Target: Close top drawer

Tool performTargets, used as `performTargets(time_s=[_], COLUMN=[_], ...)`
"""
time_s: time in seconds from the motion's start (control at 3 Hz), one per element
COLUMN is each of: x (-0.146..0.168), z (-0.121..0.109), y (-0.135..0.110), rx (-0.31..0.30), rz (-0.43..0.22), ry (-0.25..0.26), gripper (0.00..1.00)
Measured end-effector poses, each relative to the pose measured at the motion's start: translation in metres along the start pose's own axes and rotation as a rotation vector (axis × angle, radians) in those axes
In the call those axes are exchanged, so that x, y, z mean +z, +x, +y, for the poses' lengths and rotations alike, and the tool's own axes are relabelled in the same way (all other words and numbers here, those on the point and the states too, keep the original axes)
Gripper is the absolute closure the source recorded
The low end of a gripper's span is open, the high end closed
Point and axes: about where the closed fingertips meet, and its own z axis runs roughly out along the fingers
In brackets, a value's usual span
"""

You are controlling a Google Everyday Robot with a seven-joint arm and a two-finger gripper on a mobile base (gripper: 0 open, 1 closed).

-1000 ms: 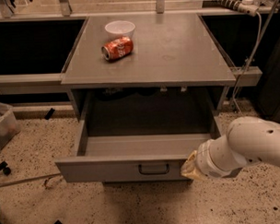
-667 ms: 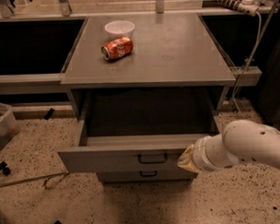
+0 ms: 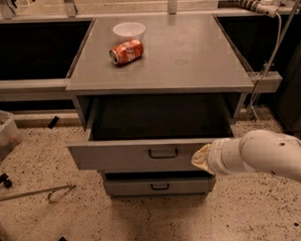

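Under the bench top, the top drawer stands partly pulled out toward the camera. Its flat grey front faces me, and its long axis runs left to right across the view. The black loop handle sits level at the centre of that front. My hand is against the front just right of the handle, at the end of my white arm. I cannot tell how far open it is or whether it holds anything. Below, a narrower drawer shows its front. On the bench a red can lies on its side, just in front of a white bowl. Since a second ago the drawer front has gone back toward the cabinet, less of its inside shows, and my hand has followed.
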Motion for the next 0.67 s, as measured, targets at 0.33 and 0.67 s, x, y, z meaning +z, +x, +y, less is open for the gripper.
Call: performTargets(time_s=[0.33, 0.67], x=[0.0, 0.014], z=[0.0, -0.016], y=[0.0, -0.005], rx=[0.0, -0.008], rz=[0.0, -0.002], ry=[0.0, 0.029], gripper=[1.0, 1.0])
